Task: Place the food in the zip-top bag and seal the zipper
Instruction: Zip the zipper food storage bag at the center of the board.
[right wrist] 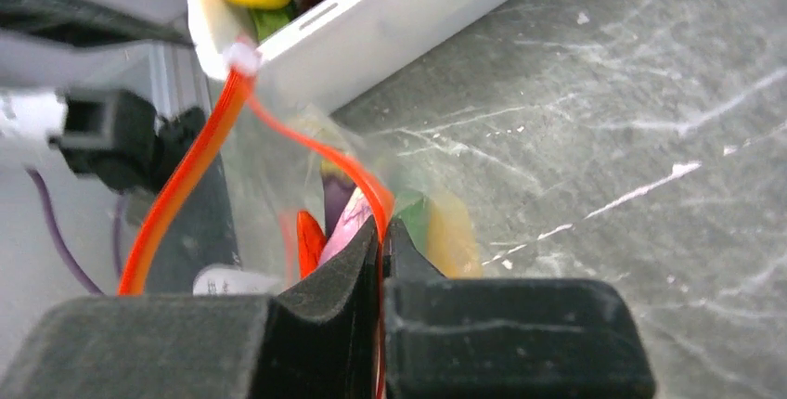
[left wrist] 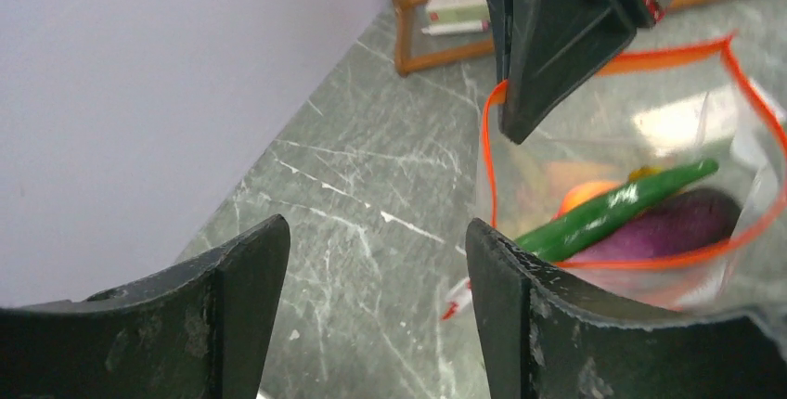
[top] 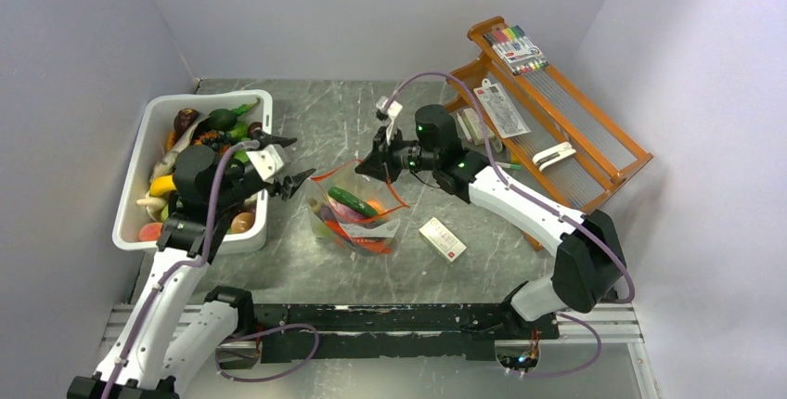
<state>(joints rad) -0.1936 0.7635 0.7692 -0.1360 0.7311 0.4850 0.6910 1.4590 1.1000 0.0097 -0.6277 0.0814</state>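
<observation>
Zip-top bag on bench, food inside, just under right pincer, which is pinched tight on zipper; arm stretched left. Left pincer spread, empty, bag just beside it.

Two grippers are shown: left gripper and right gripper. Counted once each: zip-top bag, white tub (far left), small box, wooden rack, marker pack. The heaped food could not be counted reliably.
</observation>
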